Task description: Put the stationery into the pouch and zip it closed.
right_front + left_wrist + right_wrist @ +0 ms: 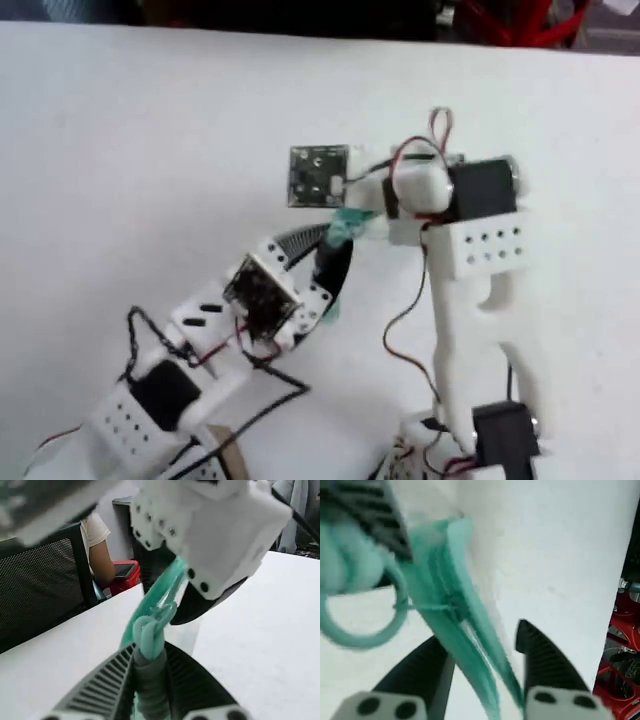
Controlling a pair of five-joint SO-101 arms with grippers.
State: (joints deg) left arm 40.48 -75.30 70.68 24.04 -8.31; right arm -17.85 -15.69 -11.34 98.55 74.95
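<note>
Teal pouch (348, 225) is at the table's (150, 120) middle. The left gripper (150, 647) pinches its pull (147, 632); the right gripper (480, 632) stands spread around the pouch's edge. The right should probably clamp first, then the left draw the pull straight along.

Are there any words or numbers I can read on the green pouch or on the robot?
None can be read.
The teal pouch shows no print on the part in view.
The circuit board is too blurred to tell whether it has any marks.
</note>
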